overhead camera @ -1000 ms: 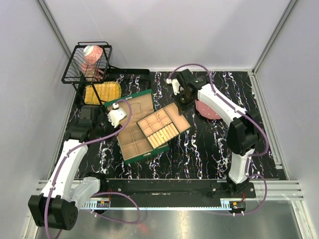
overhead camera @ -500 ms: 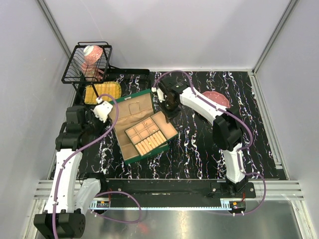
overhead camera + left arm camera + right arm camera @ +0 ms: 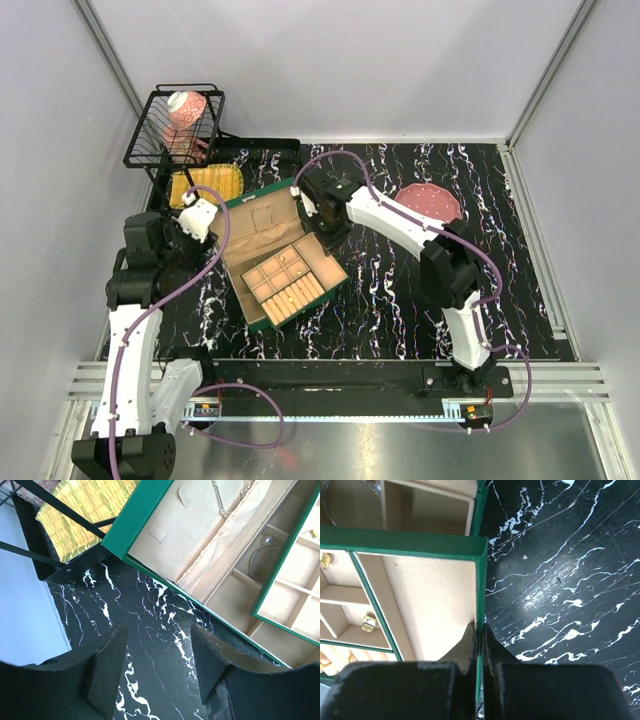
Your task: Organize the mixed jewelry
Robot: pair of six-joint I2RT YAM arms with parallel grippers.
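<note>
Step in hand, my read: moving the tray into place in the green box (image 3: 260,225), not picking yet.

- Right end effector (image 3: 479,631) is closed, pinching the thin green wall of the box's tray at its corner.
- Left end effector (image 3: 159,635) is open and holds nothing. It hovers over bare table (image 3: 150,610), just off the box's lid edge.
- In the top view the box sits around 9 o'clock of table centre. The pink plate (image 3: 430,201) is at 1 o'clock, right beside the right arm.
- The mixed jewelry (image 3: 368,622) I can see is in the box: gold pieces in the small tray cells, and a silver hoop (image 3: 259,556) in a lower compartment under the tray.
- A chain (image 3: 220,500) lies on the lid lining.

Next move needs:
- Lower the tray into place in the box, then release the wall cleanly.
- Then make a fine pinch on very small, thin pieces, which leaves little margin for error.

View differences:
- Only the right wrist view shows the pinch on the wall and the gold pieces up close.
- Both wrist views show the hoop below the tray; only the left one shows the open jaws.
- Only the top view shows the plate. Anything on it is too small to tell.
</note>
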